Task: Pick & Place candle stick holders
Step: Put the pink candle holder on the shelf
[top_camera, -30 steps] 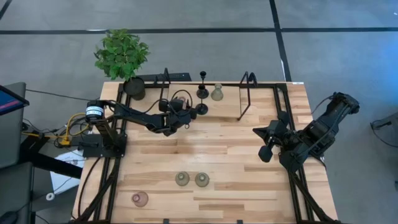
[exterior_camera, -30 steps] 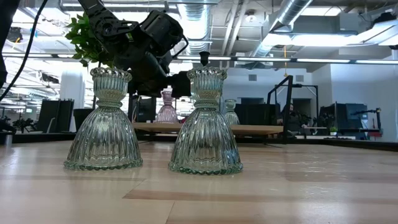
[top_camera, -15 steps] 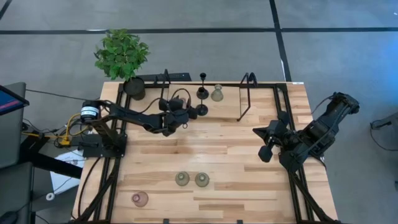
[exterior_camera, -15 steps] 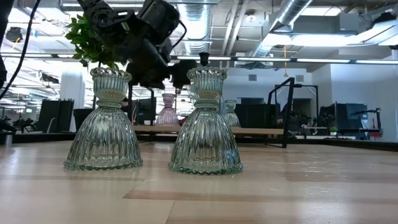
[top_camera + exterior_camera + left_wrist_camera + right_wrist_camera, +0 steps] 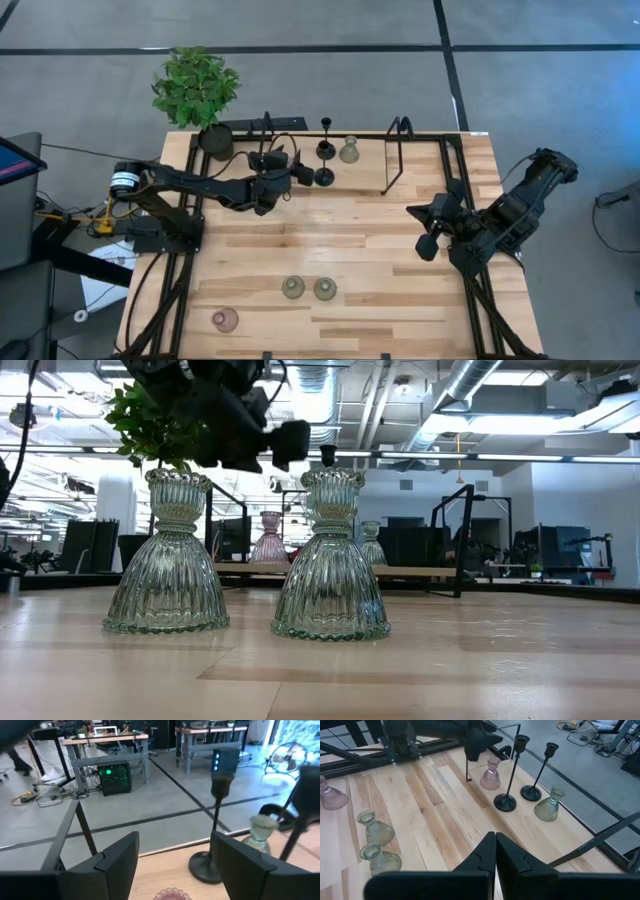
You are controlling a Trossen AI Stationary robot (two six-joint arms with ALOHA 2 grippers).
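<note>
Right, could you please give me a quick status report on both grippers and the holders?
Left gripper open, empty, above pink glass holder. Right gripper shut, parked at right. Black thin-stemmed holder close beside left gripper.

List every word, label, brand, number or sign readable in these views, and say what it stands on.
None can be read in any view.
The glass holders, the black candlesticks and the table carry no print.
Lit spots on a green-lit box and a dark post beyond the table form no readable characters.
</note>
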